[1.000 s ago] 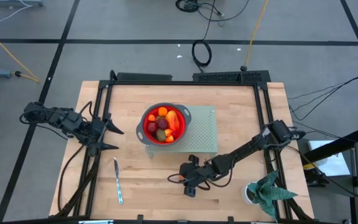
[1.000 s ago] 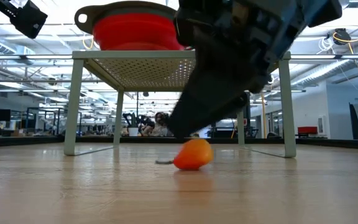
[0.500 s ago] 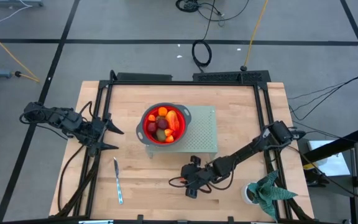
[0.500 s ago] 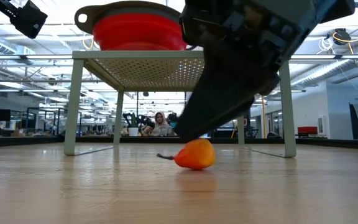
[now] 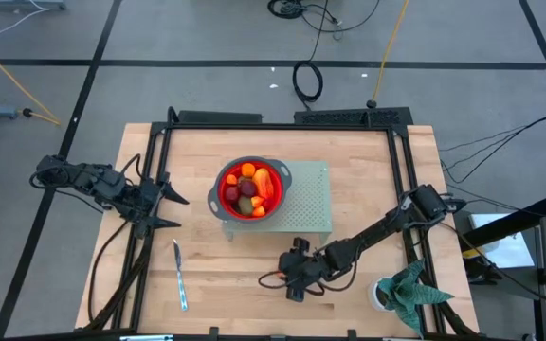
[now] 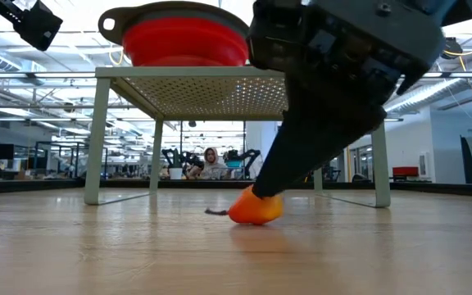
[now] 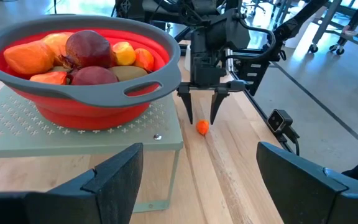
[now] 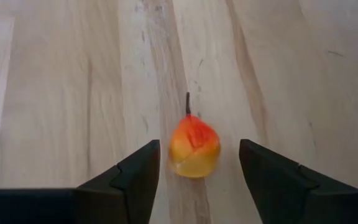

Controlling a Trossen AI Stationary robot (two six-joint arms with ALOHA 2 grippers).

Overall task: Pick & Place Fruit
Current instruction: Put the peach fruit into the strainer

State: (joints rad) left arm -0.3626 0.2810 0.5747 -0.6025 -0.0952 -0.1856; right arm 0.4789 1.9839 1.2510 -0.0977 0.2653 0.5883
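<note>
No brand, label or writing can be read on anything in view. The right gripper hangs low over the wooden table, pointed down at a small orange pear-shaped fruit that lies on the boards between its two dark fingers, which stand apart with a gap of bare wood on either side of the fruit, touching it on neither side as far as the right wrist view shows. The fruit's long axis runs straight ahead of the gripper, along the grain of the wood: its thin dark stem points away from the wrist, its redder narrow end leads to that stem, and its broad yellow-orange bottom faces back toward the wrist. In the low view the same fruit rests on the tabletop just under the tip of the gripper, stem out to the side. Behind this gripper stands a pale green perforated stand carrying a red colander with a grey rim, filled with other fruit pieces, dark red, orange and brownish green. The left gripper waits with its fingers spread wide, well apart from the pear, on the colander's far side; a silver knife lies on the table just beside it.
</note>
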